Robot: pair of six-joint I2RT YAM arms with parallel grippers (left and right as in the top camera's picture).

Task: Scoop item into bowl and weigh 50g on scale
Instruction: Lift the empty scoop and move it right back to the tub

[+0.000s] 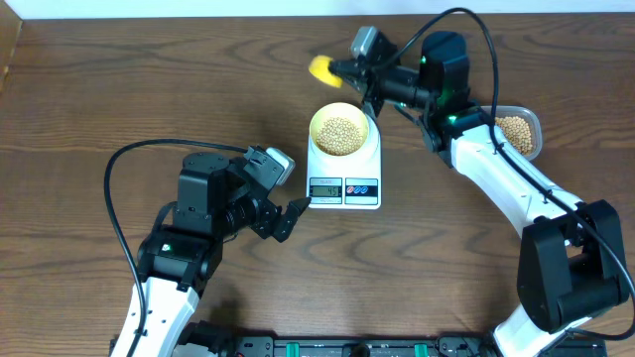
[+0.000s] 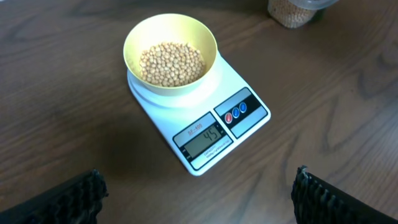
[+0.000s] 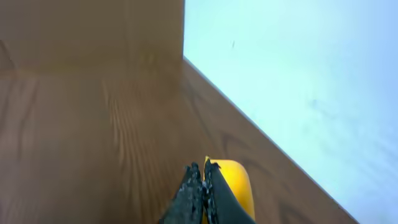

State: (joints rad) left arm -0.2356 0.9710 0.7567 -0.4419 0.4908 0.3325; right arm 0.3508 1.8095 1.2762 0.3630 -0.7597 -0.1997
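Observation:
The pale-yellow bowl (image 1: 317, 125) (image 2: 140, 31) stands on the white scale (image 1: 373, 164) (image 2: 245, 78) and holds a layer of tan beans (image 1: 340, 134) (image 2: 171, 62). The scale's display (image 2: 204, 137) reads 45. My left gripper (image 1: 290, 220) (image 2: 199, 179) hovers just in front of the scale's front-left corner, open wide with nothing between its fingers. My right gripper (image 1: 349, 71) (image 3: 203, 169) is behind the bowl, raised, shut on the handle of the bright yellow scoop (image 1: 322, 68) (image 3: 235, 186). The scoop's head points left; its inside is hidden.
A clear plastic container (image 1: 518, 134) (image 2: 292, 11) with more beans sits at the right, partly under my right arm. The table's far edge and a pale wall (image 3: 298, 81) lie close behind the scoop. Bare wood lies to the left of the scale.

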